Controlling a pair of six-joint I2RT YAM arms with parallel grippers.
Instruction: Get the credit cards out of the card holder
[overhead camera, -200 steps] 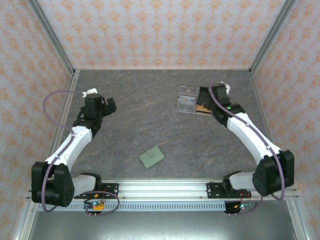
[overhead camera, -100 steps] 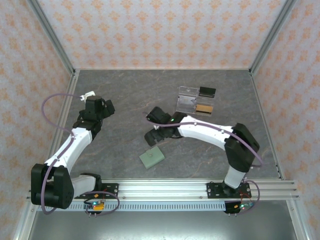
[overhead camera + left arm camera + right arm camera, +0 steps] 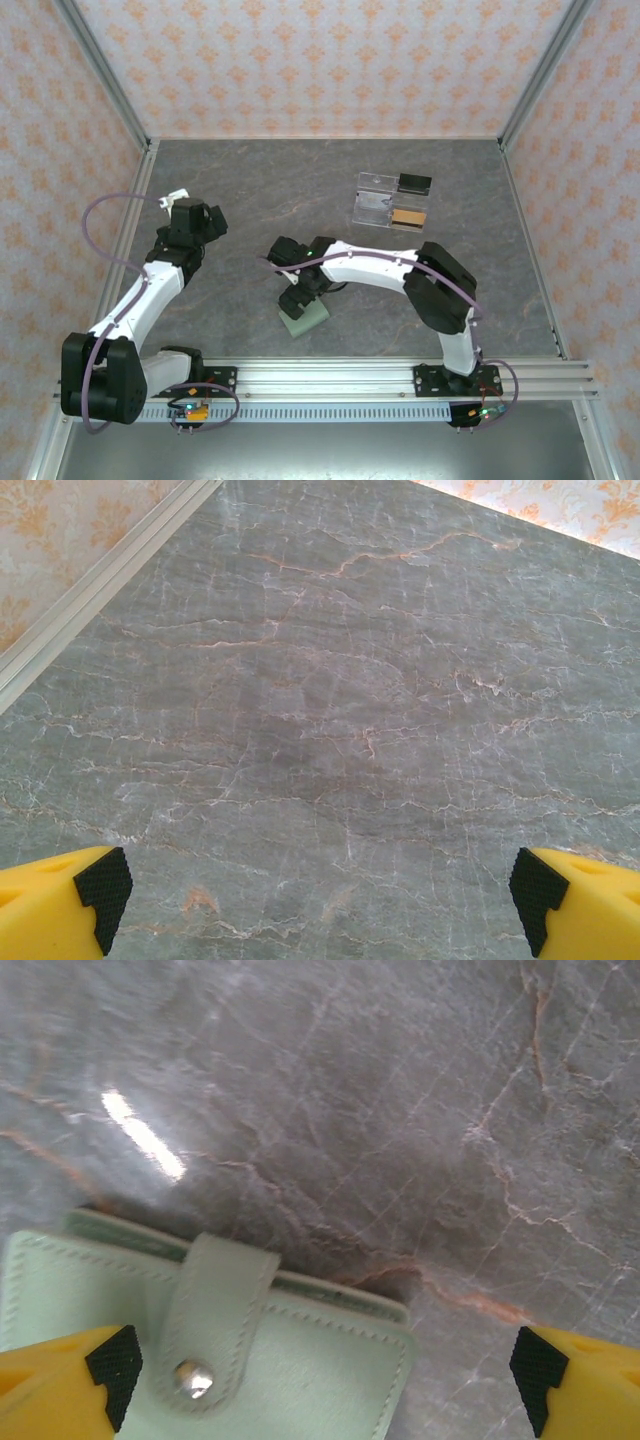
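I see the right claw (image 3: 320,1372) spread wide, hovering just over the card holder (image 3: 310,1360): a soft pale-green rectangle with stitched edges and a strap with a metal stud (image 3: 194,1378). It's closed, flat on the grey veined bench (image 3: 250,190), near-centre. Left claw (image 3: 320,895) is wide too, over bare stone.

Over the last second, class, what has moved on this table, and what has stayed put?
The right end effector swung from the clear stand at the far right, leftward and nearer, and now hangs open over the closed card holder, gripping nothing. The left end effector, open, barely shifted. The card holder, the clear stand, and the dark card and tan card beside it stayed put.
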